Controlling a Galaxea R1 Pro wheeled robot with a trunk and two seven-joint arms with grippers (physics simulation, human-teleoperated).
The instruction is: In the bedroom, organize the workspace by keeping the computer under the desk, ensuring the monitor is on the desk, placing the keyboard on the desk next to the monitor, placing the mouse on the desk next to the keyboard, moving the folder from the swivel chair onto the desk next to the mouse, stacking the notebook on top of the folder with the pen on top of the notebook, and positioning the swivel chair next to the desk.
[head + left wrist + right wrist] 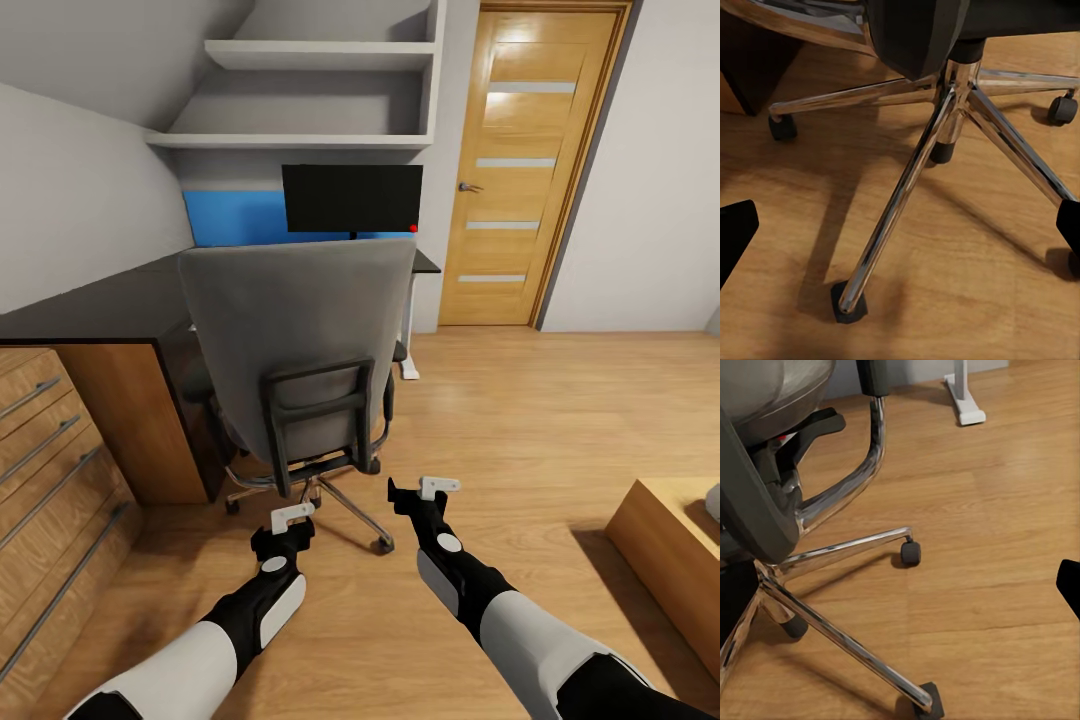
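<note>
The grey swivel chair [300,330] stands with its tall back toward me, in front of the black-topped desk [100,300]. On the desk behind the chair is the thin black monitor [352,198], with a red dot at its lower corner. The chair back hides the seat. The folder, keyboard, mouse, notebook, pen and computer are out of view. My left gripper [285,525] and right gripper [422,492] hang open just short of the chair's metal star base [945,112] [817,630]. Neither touches it, and both are empty.
A wooden drawer unit with long bar handles [50,440] flanks my left. A low light-wood cabinet [660,540] sits at the right. A white desk leg [964,394] stands past the chair, and a wooden door [530,160] is at the back right. Open plank floor lies to the right.
</note>
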